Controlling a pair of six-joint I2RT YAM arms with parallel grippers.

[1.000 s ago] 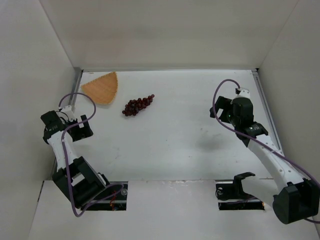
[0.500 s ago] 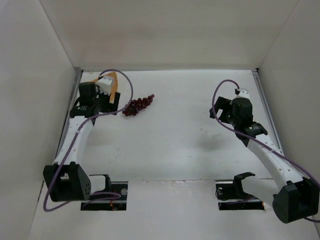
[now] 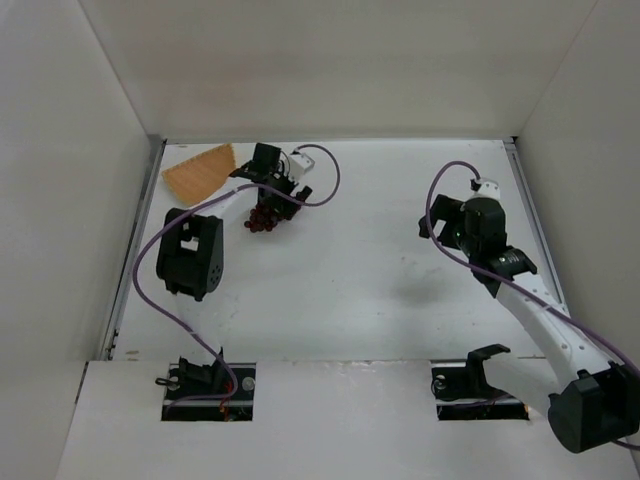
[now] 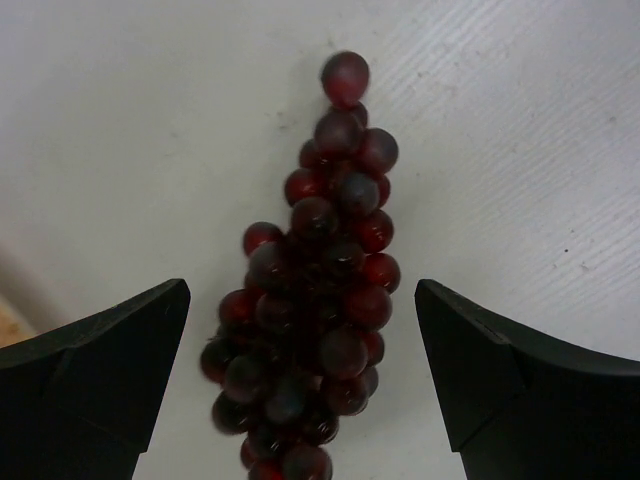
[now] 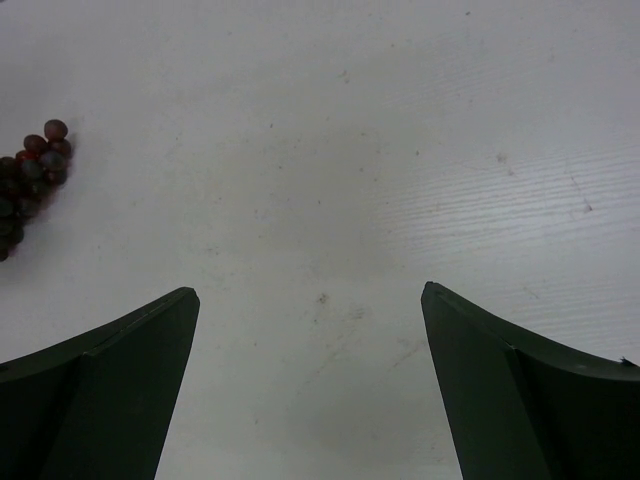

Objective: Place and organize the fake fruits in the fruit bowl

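White counter [image 3: 380, 300] bears grapes [image 4: 318, 300], straddled by my parted left end effector [image 4: 302, 292]; right end effector [image 5: 310, 295] likewise parted.

**Both arms extended, both grippers parted**

I have my left arm [image 3: 190, 255] reaching far forward. Its elbow is folded high and its forearm runs on to the wrist. The left gripper [image 4: 301, 287] points steeply downward, and its two dark fingers [image 4: 100, 370] stand wide apart. My right arm [image 3: 530, 300] rises from its base and slants forward and inward, bending at the wrist. The right gripper [image 5: 308, 290] also has its fingers [image 5: 520, 400] spread wide, tips angled down.
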